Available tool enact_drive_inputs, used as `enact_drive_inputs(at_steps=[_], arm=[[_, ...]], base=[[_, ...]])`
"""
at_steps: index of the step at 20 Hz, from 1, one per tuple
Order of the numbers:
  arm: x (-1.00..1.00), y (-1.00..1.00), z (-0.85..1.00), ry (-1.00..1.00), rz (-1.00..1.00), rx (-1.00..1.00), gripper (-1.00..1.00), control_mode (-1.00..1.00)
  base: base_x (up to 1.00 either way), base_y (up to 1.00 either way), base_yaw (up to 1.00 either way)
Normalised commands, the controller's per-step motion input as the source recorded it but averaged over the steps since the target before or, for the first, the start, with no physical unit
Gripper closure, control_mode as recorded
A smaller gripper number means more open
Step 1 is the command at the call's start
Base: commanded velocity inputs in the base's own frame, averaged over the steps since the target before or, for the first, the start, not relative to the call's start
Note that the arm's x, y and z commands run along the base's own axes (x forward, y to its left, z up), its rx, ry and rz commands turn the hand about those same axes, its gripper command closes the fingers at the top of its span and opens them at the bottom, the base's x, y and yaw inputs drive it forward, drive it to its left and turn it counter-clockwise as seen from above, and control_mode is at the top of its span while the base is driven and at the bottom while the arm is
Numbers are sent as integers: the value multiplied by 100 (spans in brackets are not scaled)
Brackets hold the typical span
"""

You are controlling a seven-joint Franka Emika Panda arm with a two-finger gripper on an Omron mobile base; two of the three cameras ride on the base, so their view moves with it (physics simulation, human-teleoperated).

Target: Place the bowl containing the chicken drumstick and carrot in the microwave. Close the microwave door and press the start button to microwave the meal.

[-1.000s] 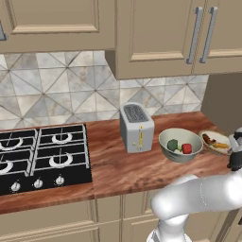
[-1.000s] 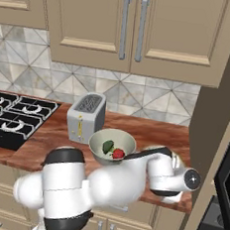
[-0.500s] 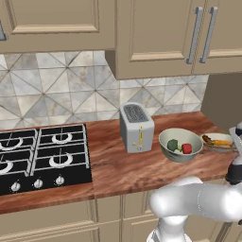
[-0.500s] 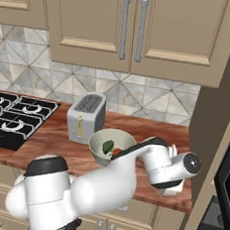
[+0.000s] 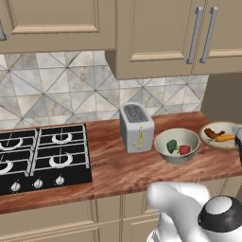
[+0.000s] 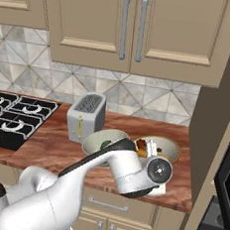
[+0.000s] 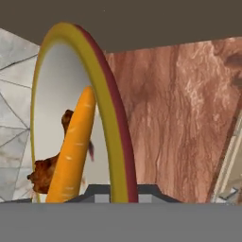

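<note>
The bowl (image 5: pixel 218 136) is wide, shallow and cream, and stands at the counter's right end. The carrot (image 5: pixel 225 138) and the dark chicken drumstick (image 5: pixel 212 133) lie in it. In the hand view the bowl (image 7: pixel 111 113) shows edge-on, with its golden rim between my finger tips. The carrot (image 7: pixel 74 149) and the drumstick (image 7: pixel 45 171) lie just inside it. My gripper (image 7: pixel 121 191) is shut on that near rim. From the right base view the gripper (image 6: pixel 150 151) reaches the bowl (image 6: pixel 166 148) from the front, and the white hand hides part of it. I cannot tell the microwave for certain.
A grey-green bowl (image 5: pixel 177 145) of vegetables sits just left of the cream one. Further left are a silver toaster (image 5: pixel 137 126) and a black gas hob (image 5: pixel 42 156). Wall cabinets (image 5: pixel 156 38) hang low overhead. A tall cabinet with a dark appliance front (image 6: pixel 228 170) bounds the counter's right end.
My hand has shifted a little to the left at the bowl's front and the elbow has swung down. The fingers have drawn in on the rim.
</note>
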Motion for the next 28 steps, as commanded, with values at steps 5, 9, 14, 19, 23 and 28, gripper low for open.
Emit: enact_drive_inputs(at_steps=[5, 9, 14, 19, 23, 28], arm=[[-79, 2, 97, -22, 2, 1, 100, -100], [-63, 0, 88, -13, 0, 1, 100, -100], [-66, 34, 97, -6, 11, 0, 100, -100], [-62, 76, 71, 0, 27, 0, 100, -100], [-45, 88, 41, 1, 33, -1, 100, -100], [-17, 80, 18, 5, 24, 0, 100, -100]], base=[[0, 0, 0], [0, 0, 0], [0, 0, 0], [0, 0, 0], [0, 0, 0], [0, 0, 0]])
